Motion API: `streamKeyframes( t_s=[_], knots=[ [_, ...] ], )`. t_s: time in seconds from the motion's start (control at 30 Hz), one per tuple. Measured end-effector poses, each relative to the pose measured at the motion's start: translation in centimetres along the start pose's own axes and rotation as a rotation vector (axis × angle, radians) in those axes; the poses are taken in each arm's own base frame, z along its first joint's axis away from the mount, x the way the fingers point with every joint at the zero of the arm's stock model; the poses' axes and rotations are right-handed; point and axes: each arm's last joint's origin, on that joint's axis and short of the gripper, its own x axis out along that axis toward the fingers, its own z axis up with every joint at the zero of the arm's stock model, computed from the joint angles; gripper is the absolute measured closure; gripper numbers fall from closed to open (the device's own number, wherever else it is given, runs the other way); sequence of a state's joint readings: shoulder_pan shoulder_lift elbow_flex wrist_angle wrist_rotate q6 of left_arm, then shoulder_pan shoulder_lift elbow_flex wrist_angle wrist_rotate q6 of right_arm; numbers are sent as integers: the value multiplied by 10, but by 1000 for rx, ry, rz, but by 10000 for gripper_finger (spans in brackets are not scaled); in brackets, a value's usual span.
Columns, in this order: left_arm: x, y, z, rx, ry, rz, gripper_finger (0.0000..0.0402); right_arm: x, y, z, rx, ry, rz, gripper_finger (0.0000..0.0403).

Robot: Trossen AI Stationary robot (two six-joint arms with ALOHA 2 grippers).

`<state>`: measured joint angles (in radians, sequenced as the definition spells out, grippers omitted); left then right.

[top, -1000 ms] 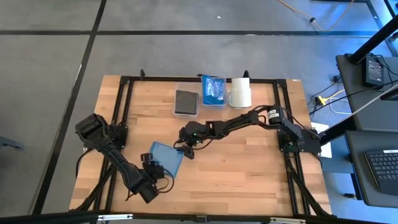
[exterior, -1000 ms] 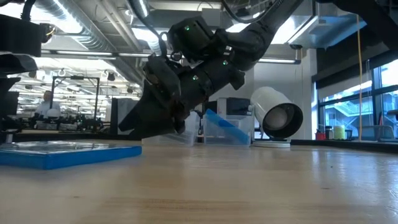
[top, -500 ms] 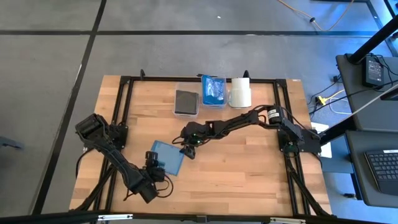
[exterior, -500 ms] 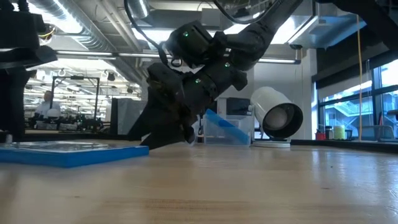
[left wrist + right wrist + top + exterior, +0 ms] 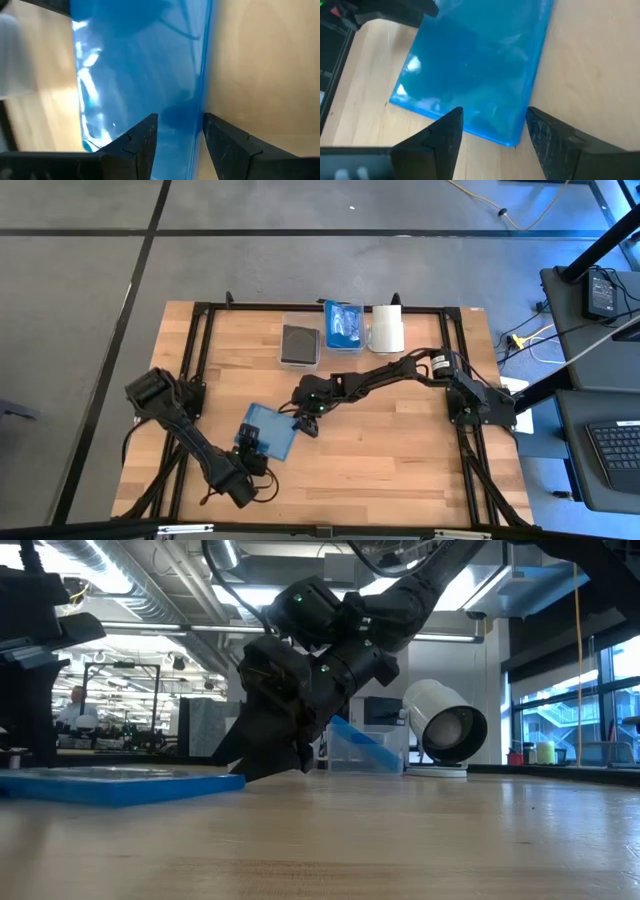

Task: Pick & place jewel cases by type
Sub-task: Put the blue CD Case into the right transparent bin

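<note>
Blue case (image 5: pixel 268 431) lies flat on the worktop (image 5: pixel 400 450), left of centre; left pincer (image 5: pixel 250 442) at its 7 o'clock edge, right pincer (image 5: pixel 303 422) at 2 o'clock, both open, empty, seemingly bracketing it for pickup.

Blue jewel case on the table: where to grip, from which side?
The blue jewel case lies flat on the table, so probably pinch a thin edge, fingers above and below. The right gripper, open, already faces one corner edge; the left gripper straddles the opposite edge. Either edge looks reachable.
</note>
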<state>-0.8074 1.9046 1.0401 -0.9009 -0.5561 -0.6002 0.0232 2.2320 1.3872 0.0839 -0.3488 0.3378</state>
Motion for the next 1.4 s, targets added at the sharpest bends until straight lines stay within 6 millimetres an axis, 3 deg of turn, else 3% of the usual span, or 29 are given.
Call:
streamKeyframes(
  t_s=[0.33, 0.77, 1.17, 1.4],
  knots=[
    [5, -3, 0, 32, -89, 152, 243, 4, 11, -5, -24, 27, 42, 180],
    [5, 4, 5, 197, -222, 420, 242, 9, 25, -15, -50, 115, 191, 180],
    [6, 2, 6, 172, -192, 330, 245, 9, 24, -15, -74, 111, 183, 180],
    [5, 0, 5, 173, -160, 257, 298, 9, 24, -15, -75, 110, 181, 180]
  ],
)
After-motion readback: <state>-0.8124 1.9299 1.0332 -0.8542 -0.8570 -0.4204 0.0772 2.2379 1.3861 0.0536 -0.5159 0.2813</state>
